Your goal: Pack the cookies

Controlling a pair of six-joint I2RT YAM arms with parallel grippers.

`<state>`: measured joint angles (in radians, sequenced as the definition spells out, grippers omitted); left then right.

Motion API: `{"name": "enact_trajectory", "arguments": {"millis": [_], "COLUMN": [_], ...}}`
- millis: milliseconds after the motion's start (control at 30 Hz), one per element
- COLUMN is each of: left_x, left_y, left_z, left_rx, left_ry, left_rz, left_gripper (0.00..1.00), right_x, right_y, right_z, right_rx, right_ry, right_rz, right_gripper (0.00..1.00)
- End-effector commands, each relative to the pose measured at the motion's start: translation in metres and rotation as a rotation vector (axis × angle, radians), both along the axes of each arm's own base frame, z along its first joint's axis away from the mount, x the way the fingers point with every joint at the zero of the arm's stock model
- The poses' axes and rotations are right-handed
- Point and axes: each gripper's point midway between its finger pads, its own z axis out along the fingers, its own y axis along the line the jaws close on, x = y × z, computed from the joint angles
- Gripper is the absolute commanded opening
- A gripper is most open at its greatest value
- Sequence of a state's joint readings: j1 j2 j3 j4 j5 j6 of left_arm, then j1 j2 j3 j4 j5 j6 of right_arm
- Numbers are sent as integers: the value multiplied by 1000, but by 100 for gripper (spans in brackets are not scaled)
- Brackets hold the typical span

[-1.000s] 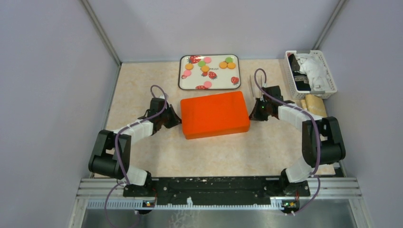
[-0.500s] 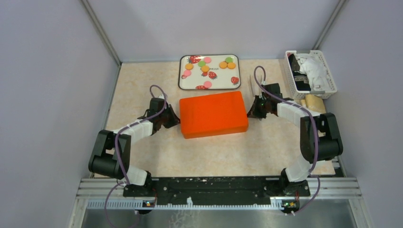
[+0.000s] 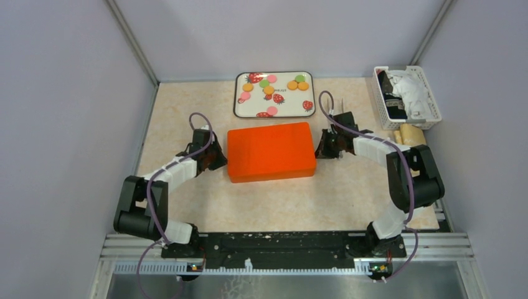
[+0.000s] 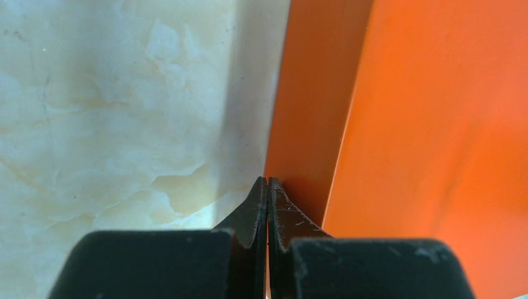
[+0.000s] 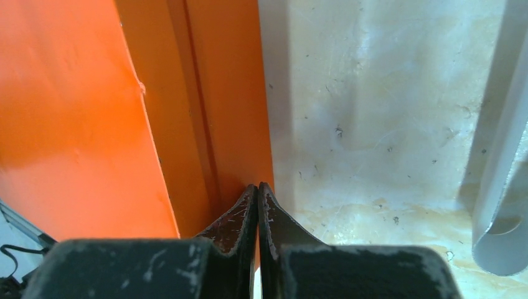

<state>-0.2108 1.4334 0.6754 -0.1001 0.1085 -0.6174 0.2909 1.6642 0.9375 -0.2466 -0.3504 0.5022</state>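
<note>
The cookies [image 3: 269,90], small orange, pink and green discs, lie on a white strawberry-print tray [image 3: 286,99] at the back middle. An orange closed box [image 3: 270,151] sits in the middle of the table. My left gripper [image 3: 221,159] is shut, its tips against the box's left side; in the left wrist view its tips [image 4: 267,180] touch the orange wall [image 4: 429,124]. My right gripper [image 3: 319,149] is shut at the box's right side; in the right wrist view its tips [image 5: 258,185] meet the box's edge [image 5: 68,106].
A white basket [image 3: 408,94] holding white cloth and dark items stands at the back right. Tan objects [image 3: 412,134] lie just in front of it. A grey curved strip [image 5: 501,187] lies right of my right gripper. Grey walls close in the table.
The orange box has slid left across the table. Both grippers moved left with it, staying at its two sides.
</note>
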Motion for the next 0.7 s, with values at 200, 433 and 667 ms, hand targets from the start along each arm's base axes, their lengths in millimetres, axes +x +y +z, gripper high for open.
{"name": "enact_trajectory", "arguments": {"millis": [200,433,667], "left_x": [-4,-5,-6], "left_y": [-53,-49,-47], "left_z": [57,59,56], "left_rx": [-191,-173,-162], "left_ry": [-86,-102,-96], "left_rz": [-141,-137,-137], "left_gripper": [0,0,0], "right_x": [-30,-15,7], "right_y": [88,60,2], "right_z": [29,24,18], "right_rx": [227,40,-221], "right_ry": [7,-27,-49], "right_rz": [199,103,-96], "right_gripper": [0,0,0]}}
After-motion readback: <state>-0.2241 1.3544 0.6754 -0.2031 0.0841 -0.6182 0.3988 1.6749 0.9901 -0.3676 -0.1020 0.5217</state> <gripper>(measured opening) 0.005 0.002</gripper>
